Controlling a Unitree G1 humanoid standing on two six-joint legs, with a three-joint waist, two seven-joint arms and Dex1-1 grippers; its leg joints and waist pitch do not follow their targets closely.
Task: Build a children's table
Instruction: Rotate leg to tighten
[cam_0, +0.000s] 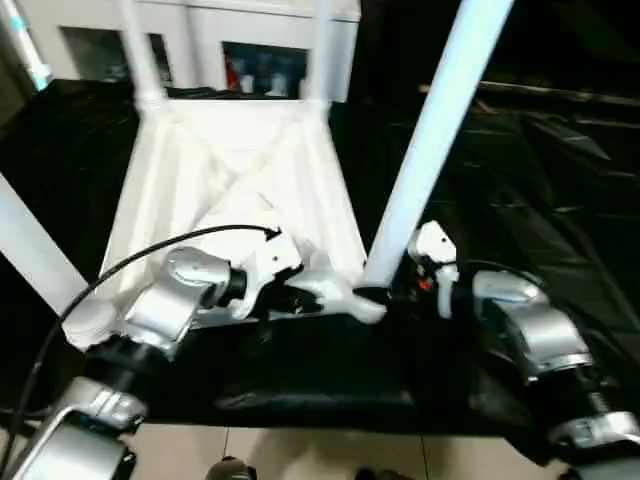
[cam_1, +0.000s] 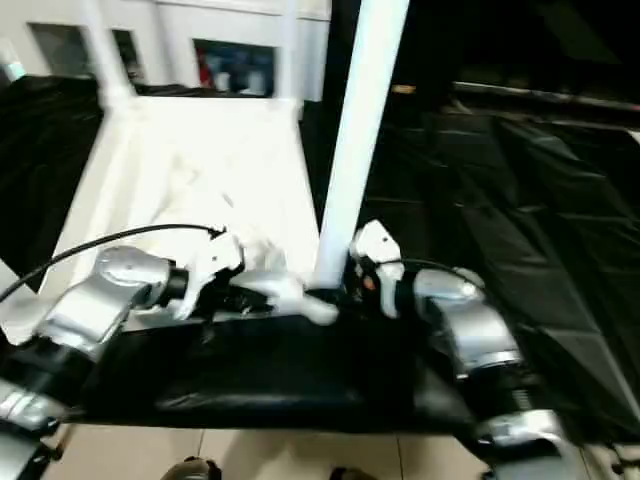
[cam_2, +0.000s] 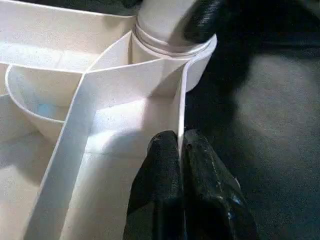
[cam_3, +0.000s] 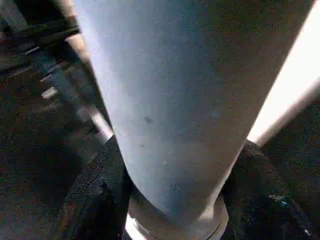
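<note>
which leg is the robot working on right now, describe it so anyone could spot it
Start at the white plastic ribbed tabletop lying upside down on the black cloth. At its near right corner socket stands a long white tubular leg, leaning right. Unlike the other legs, it has the right pincer around its base.

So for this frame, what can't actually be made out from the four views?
- Top of the near-right leg: cut off by the head views' upper edge.
- Whether that leg is fully seated in its corner socket: the right gripper covers part of the joint in the left wrist view.
- Tabletop rib detail: blurred in the head views.
- Cabinet contents: too small and blurred.
</note>
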